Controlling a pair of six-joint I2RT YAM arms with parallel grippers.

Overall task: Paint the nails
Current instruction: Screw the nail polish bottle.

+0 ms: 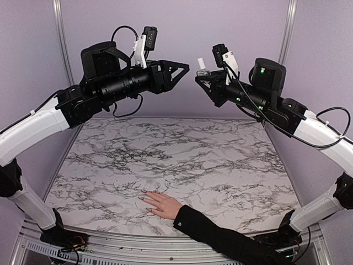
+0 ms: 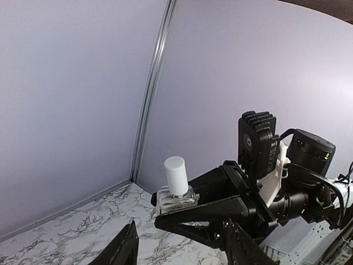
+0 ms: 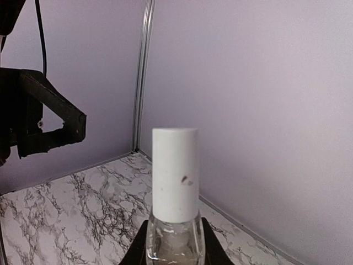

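Near the front edge of the marbled bench (image 1: 182,154) a pale hand (image 1: 162,205) lies flat, fingers spread toward the left. Its black sleeve (image 1: 220,237) runs off over the rim to the right. The nails (image 1: 142,192) are at the fingertips, too small to make out well. Both arms hang high over the far half of the bench, well apart from the hand. Right claw (image 1: 201,78) is clamped on a clear polish bottle (image 1: 202,66), white cap upright. Left claw (image 1: 181,74) faces it, jaws spread, holding nothing. A narrow gap of air separates the two claws. Back wall sits close behind both.
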